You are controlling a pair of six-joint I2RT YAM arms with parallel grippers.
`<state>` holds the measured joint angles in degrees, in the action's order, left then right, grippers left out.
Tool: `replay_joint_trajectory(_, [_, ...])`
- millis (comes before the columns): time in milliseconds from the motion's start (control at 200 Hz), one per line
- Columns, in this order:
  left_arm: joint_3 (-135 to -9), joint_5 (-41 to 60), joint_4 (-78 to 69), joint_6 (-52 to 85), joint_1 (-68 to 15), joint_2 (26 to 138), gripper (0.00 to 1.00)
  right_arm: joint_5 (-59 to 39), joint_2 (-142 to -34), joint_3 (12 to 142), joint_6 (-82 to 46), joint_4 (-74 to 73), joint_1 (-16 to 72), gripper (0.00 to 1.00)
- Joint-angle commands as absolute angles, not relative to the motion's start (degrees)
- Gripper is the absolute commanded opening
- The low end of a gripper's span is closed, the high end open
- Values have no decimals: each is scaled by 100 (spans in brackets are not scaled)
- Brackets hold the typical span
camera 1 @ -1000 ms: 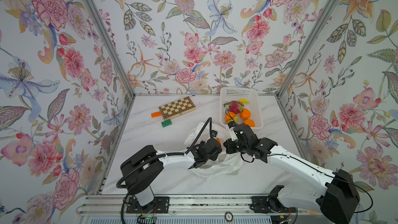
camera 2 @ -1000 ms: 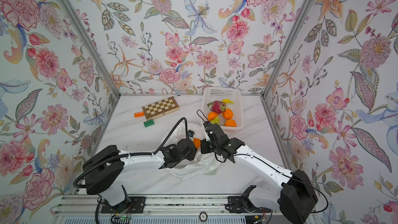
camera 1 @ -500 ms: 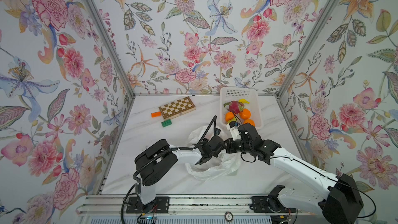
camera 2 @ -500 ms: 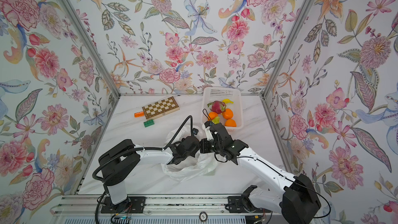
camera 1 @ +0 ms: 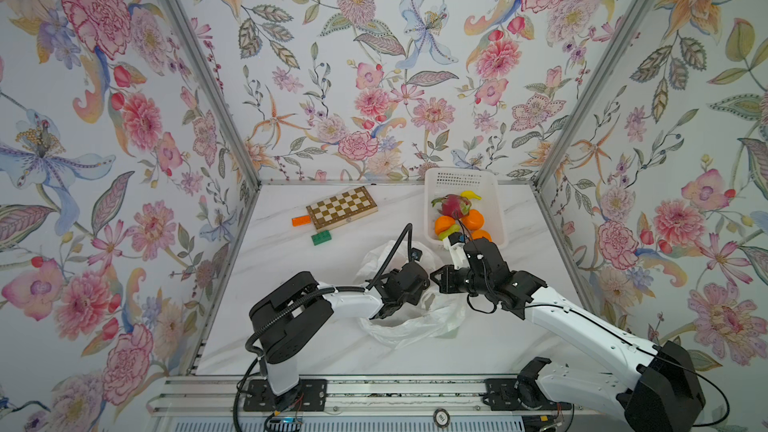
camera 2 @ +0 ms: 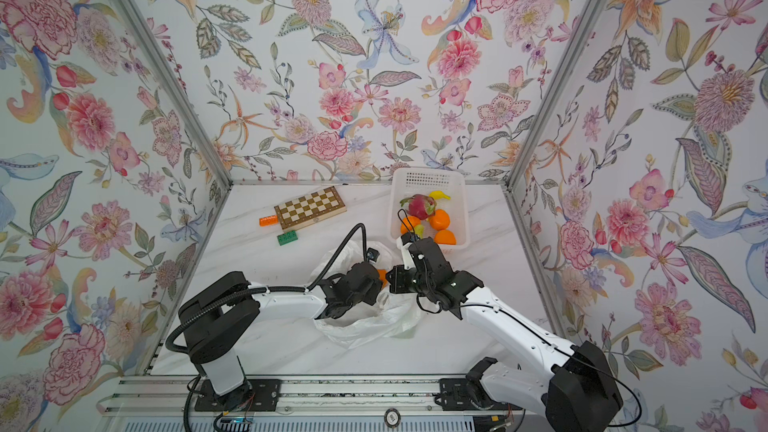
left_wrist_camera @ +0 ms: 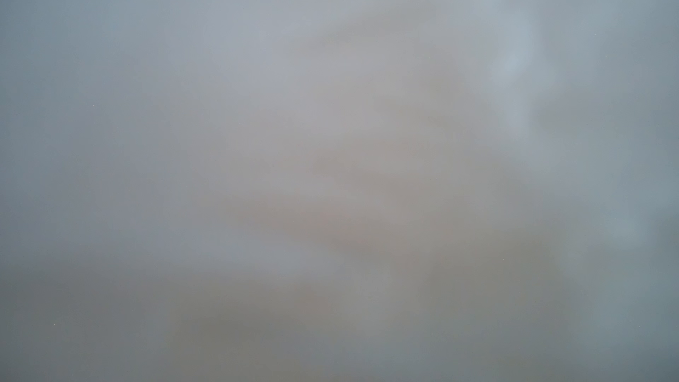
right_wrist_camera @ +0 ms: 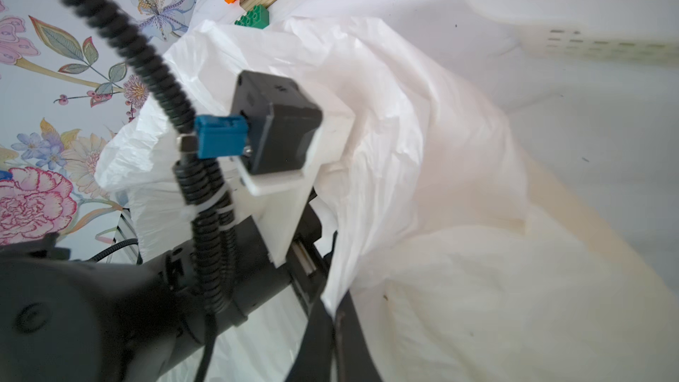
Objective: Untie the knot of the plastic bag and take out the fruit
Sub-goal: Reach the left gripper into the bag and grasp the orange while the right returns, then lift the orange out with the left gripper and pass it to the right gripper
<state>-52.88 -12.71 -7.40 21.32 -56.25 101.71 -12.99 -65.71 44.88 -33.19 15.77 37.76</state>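
Observation:
The plastic bag [camera 1: 415, 322] lies crumpled and open-mouthed at mid-table, seen in both top views [camera 2: 365, 326]. My left gripper [camera 1: 409, 284] reaches into it. Its fingers are hidden by plastic, and the left wrist view shows only grey blur. An orange [camera 2: 381, 277] shows right at its tip. My right gripper [right_wrist_camera: 332, 310] is shut, pinching the bag's rim [right_wrist_camera: 422, 141] just right of the left one [camera 1: 436, 278]. More fruit fills the white basket [camera 1: 459, 178]: a dragon fruit [camera 1: 453, 205] and oranges [camera 1: 473, 220]. The knot is out of view.
A chessboard [camera 1: 341, 207] lies at the back left with an orange block [camera 1: 301, 221] and a green block [camera 1: 321, 237] beside it. A yellow banana [camera 1: 471, 195] is in the basket. Floral walls close off three sides.
The left arm's elbow has swung to the right and its gripper has gone further into the bag, with plastic now covering its camera. The right gripper has kept its pinch and barely moved.

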Motion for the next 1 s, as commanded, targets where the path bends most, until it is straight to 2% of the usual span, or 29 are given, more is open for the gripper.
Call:
replay_joint_trajectory(0, [-5127,-1019,-967,2009,-5641,9719,44,-1077,-6452,4449,-3446,1617,3695,0])
replay_joint_trajectory(440, [-4528,-673,-1605,1056,-6121,8570,42,-888,-6493,4575,-3480,1604,3400,0])
replay_joint_trajectory(741, [-4206,-283,-1659,552,-6144,7860,43,-1145,-6528,4310,-3528,1506,3177,2])
replay_joint_trajectory(996, [-4219,-799,-1783,121,-6144,7441,43,-1403,-6534,4031,-3488,1458,3181,7])
